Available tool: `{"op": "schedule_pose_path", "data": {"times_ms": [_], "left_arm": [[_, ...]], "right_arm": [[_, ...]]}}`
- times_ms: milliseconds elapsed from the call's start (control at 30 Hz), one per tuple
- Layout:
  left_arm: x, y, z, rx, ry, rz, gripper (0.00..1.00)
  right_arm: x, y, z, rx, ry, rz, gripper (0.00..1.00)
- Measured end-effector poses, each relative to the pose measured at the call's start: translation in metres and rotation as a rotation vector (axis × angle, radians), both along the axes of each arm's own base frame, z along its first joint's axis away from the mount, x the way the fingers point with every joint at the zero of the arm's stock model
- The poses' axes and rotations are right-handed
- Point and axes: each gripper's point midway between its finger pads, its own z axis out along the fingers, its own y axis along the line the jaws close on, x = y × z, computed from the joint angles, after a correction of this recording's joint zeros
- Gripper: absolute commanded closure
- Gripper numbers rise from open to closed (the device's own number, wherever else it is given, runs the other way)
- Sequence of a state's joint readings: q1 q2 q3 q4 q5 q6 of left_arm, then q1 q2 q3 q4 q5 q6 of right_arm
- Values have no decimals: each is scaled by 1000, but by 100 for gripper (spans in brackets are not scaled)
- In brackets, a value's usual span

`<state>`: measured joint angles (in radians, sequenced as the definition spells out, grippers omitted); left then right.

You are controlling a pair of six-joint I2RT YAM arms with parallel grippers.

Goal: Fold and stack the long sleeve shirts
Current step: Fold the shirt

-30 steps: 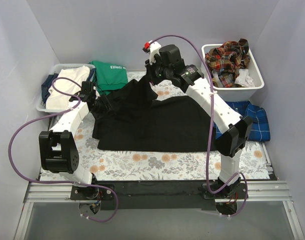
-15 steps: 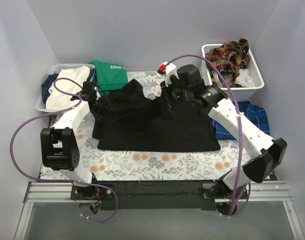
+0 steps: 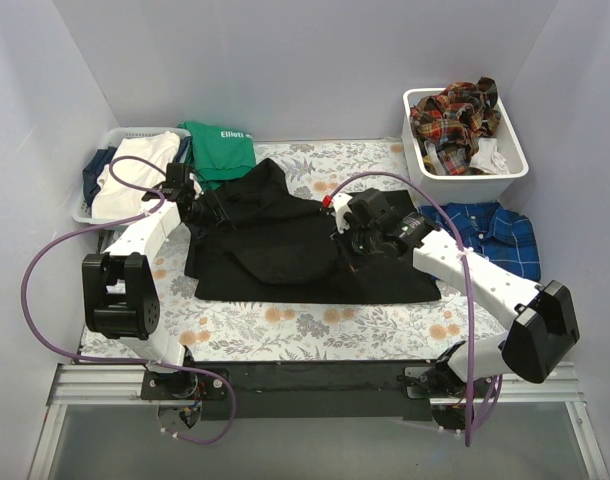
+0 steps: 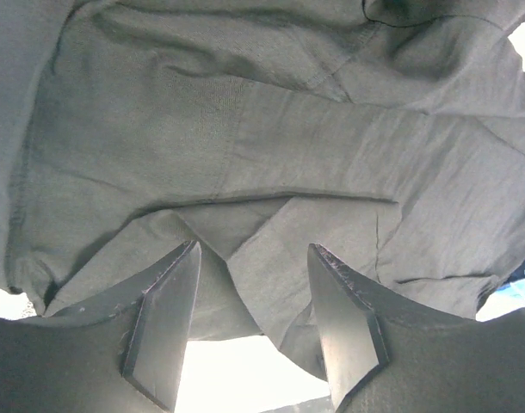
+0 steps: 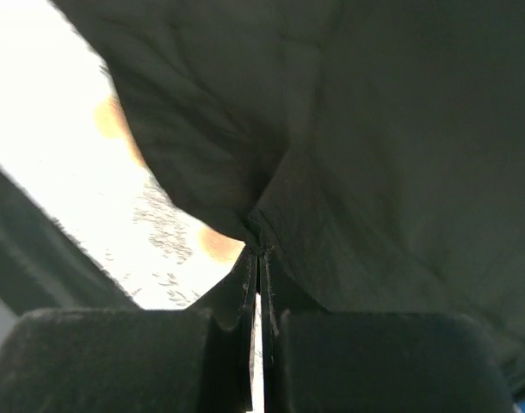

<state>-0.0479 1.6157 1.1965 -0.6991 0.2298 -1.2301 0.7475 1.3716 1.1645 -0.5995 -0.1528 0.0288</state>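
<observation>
The large black long sleeve shirt lies spread on the floral table cover, with its top part bunched at the back left. My right gripper is low over the shirt's middle, shut on a pinch of black cloth. In the right wrist view the gripper's tips meet on a fold. My left gripper is at the shirt's upper left edge. Its fingers stand open, with grey-looking black cloth lying just beyond and between the tips. A blue plaid shirt lies at the right. Red-orange plaid shirts fill a bin.
A white bin stands at the back right. A green top with white lettering lies at the back left beside a white basket that holds pale and dark cloth. Grey walls close in on three sides.
My right gripper has swung from the back of the table forward and down to the shirt's middle, dragging a fold of black cloth over the body. The left arm has hardly moved.
</observation>
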Motion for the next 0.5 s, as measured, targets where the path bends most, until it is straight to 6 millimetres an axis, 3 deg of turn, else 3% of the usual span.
{"op": "schedule_pose_path", "data": {"times_ms": [133, 500], "left_arm": [[0, -4, 2, -20, -3, -12, 48], [-4, -18, 4, -54, -4, -63, 48]], "right_arm": [[5, -17, -24, -86, 14, -98, 99], [34, -54, -32, -190, -68, -376, 99]]}}
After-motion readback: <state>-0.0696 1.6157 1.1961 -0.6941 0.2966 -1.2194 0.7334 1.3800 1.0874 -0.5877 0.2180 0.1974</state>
